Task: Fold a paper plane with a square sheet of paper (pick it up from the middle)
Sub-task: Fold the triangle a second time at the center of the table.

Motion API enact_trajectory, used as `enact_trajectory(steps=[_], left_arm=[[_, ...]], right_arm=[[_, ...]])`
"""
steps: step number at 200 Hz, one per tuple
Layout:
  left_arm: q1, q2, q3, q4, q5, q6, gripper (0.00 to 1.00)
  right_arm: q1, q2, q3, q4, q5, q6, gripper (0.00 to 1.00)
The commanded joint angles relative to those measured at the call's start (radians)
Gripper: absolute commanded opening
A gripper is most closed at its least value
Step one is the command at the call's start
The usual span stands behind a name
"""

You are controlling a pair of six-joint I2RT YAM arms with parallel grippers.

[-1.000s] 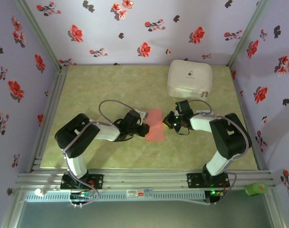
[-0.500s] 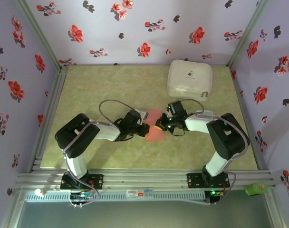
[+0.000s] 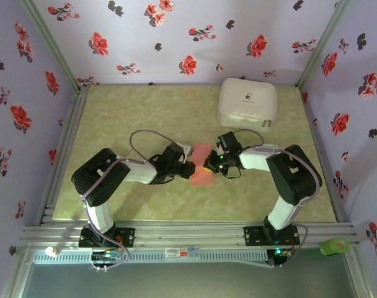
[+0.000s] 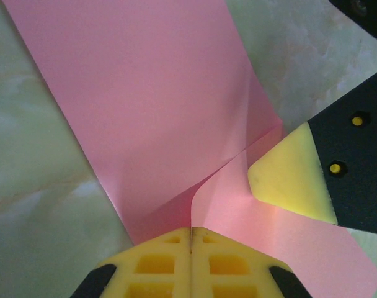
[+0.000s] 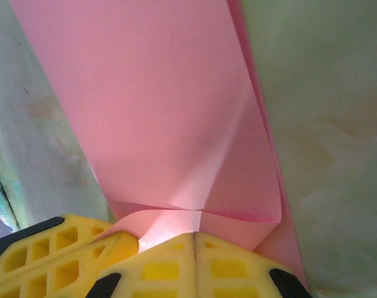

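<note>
Pinching the square sheet of paper [image 4: 145, 105] at its near edge: left gripper [image 4: 191, 234], jaws closed flush, paper curling up into the seam. Just right of its tips, one yellow pad [image 4: 288, 180] of the right gripper [image 5: 195, 239] presses on the same sheet. The right gripper is also clamped shut on the paper, a creased fold running into its seam. Beyond both sets of tips the sheet fans out flat, salmon-pink, on the table [image 3: 145, 112]. From the top camera, both grippers meet tip to tip over the sheet, mid-table. White case [image 3: 247, 102] sits well beyond the right gripper, apart from the paper.
</note>
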Motion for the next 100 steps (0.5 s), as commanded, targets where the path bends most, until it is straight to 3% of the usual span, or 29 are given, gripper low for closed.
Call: enact_trajectory(steps=[1,18,45,67,100], left_arm=[[0.013,-0.041,0.031,-0.098,-0.001,-0.003,0.10],[0.018,-0.085,0.056,-0.136,-0.016,-0.019,0.28],[0.032,-0.153,0.085,-0.209,-0.025,-0.072,0.34],[0.034,-0.185,0.099,-0.257,-0.014,-0.126,0.32],[0.032,-0.154,0.126,-0.241,0.168,-0.206,0.13]], right_arm=[[-0.001,0.008,-0.002,-0.105,0.062,-0.037,0.00],[-0.001,0.012,-0.001,-0.105,0.065,-0.038,0.00],[-0.002,0.018,0.000,-0.099,0.063,-0.037,0.00],[-0.001,0.015,-0.003,-0.097,0.068,-0.034,0.00],[-0.002,0.013,-0.005,-0.097,0.074,-0.028,0.00]])
